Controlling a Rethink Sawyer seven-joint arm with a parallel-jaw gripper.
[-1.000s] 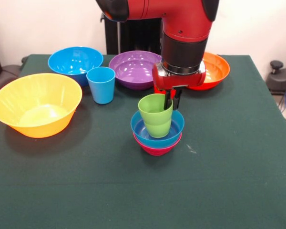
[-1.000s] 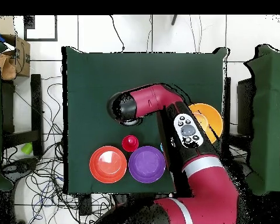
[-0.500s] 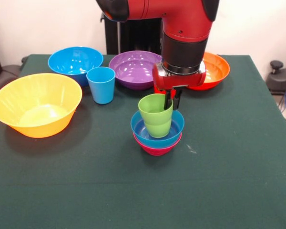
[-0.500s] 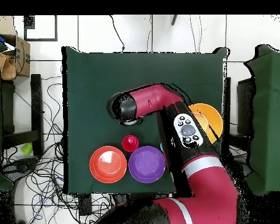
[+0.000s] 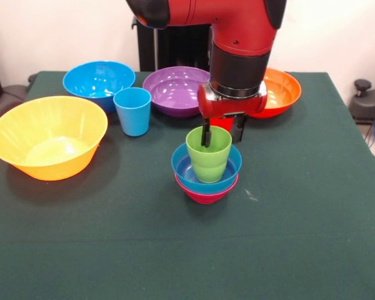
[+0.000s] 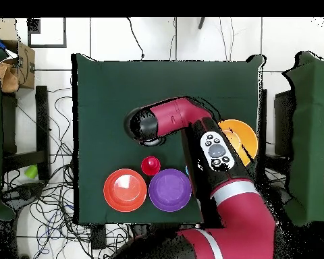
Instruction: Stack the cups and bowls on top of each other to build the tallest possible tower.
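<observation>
Green cup (image 5: 209,154) sits upright at frame centre, nested in the small blue bowl (image 5: 206,167), which in turn rests in the small magenta bowl (image 5: 205,190). That three-piece pile is the tower so far. Gripper (image 5: 222,130) hangs right over the cup: one finger dips inside the rim on the left, the other stands outside behind the rim on the right, and the two look spread, gripping nothing. Cup appears to stand on its own.

Step in hand reads as letting go of the cup. To do it well, the arm should rise straight up until the inner finger is clear of the rim; any sideways drift would likely tip the cup or drag the bowls beneath.

Other ware waits apart. Big yellow-orange bowl (image 5: 49,137) at left edge, light blue cup (image 5: 132,110) just beside the large blue bowl (image 5: 99,79) at upper left, purple bowl (image 5: 177,90) at upper centre, red-orange bowl (image 5: 277,92) at upper right, partly behind the arm. Overhead view shows a red cup (image 6: 150,165) near the purple bowl; the arm hides the tower there.
</observation>
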